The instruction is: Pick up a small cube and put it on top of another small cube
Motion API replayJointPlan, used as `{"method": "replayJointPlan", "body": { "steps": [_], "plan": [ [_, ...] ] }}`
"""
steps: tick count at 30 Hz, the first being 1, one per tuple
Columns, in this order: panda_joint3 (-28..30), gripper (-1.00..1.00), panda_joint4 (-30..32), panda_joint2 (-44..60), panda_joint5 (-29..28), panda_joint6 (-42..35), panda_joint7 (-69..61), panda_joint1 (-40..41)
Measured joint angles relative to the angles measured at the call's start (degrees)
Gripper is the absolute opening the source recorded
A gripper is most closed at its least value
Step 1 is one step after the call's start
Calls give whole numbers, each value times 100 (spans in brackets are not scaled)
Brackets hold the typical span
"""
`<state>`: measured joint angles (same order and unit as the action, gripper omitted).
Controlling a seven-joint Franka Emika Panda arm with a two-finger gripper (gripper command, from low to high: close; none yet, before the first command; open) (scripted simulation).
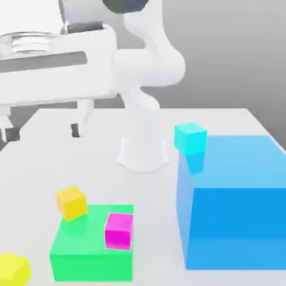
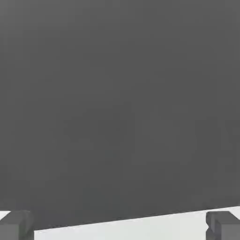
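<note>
Lemon-yellow small cube point(image 1: 14, 270): that's the one I've got to think abt, sitting at the exterior view's left, low corner, partly cut off by the frame edge, on the pale tabletop point(image 1: 159, 223) just beside the green block. I count 4 small cubes total w/ it: 1 golden orange-yellow cube point(image 1: 72, 203) at the green block's far left corner, 1 magenta cube point(image 1: 119, 231) by the green block's right side, 1 cyan cube point(image 1: 190, 139) at the blue block's far-left top corner. Big blocks: 2, i.e. 1 green block point(image 1: 92, 267) and 1 blue block point(image 1: 240, 226), the blue much larger. Arms: 1, white Panda arm point(image 1: 148, 67). My lemon cube's plain, bright, flat-sided, turned at an angle, top face a bit lighter than the sides, & far smaller than either block. Gripper point(image 1: 44, 133) hangs well above the tabletop, 2 fingers spread wide open, nothing btwn them.
</note>
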<state>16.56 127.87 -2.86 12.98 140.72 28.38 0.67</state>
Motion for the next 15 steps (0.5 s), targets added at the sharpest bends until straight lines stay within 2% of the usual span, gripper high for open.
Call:
{"method": "replayJointPlan", "body": {
  "steps": [6,13,15],
  "plan": [
    [118,0,-108,1222,273,277,-436,352],
    [299,0,-214,2563,262,661,-718,745],
    [193,0,-290,2968,389,909,-839,882]
  ]
}}
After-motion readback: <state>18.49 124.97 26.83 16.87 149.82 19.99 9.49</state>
